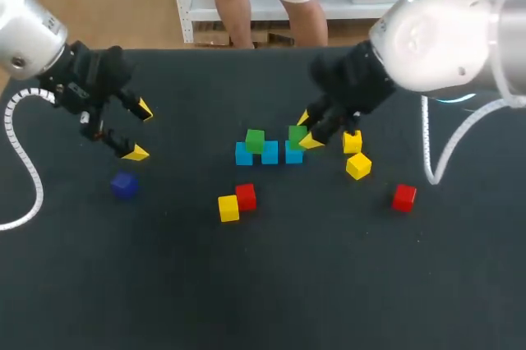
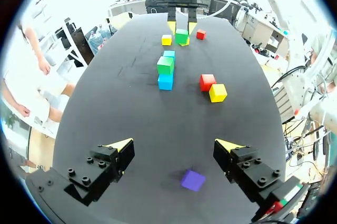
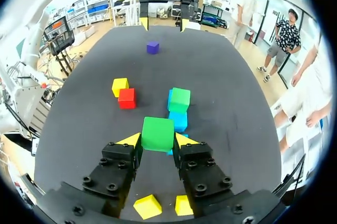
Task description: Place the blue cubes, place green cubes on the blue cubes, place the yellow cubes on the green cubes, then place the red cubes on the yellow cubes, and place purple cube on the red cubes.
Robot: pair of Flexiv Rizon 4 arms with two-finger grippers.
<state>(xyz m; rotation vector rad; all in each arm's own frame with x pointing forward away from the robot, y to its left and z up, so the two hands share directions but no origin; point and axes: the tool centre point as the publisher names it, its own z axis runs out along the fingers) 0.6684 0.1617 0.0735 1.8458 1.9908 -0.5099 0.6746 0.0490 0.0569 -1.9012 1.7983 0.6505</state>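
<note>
Your right pincer (image 3: 158, 141) is pinching a green cube (image 3: 157, 132) from two sides, with one yellow tip against each face. It holds the cube right over the rightmost of three blue cubes (image 1: 269, 154), which stand in a row near the middle of the table (image 1: 263, 284). The held cube does not yet rest on the blue one beneath it. A second green cube (image 1: 255, 140) sits on top of the row, toward its left end.

Just right of the row, beside the right pincer, lie two yellow cubes (image 1: 358, 166), close to each other. Toward the near edge from the row, a third yellow cube (image 1: 228, 208) touches a red cube (image 1: 246, 196). The other red cube (image 1: 403, 197) lies alone, nearer the table's right edge.

Well apart, toward the left edge, the purple cube (image 2: 192, 180) lies on its own. Your left pincer (image 2: 174, 153) hangs above it, fingers spread wide and gripping nothing.
</note>
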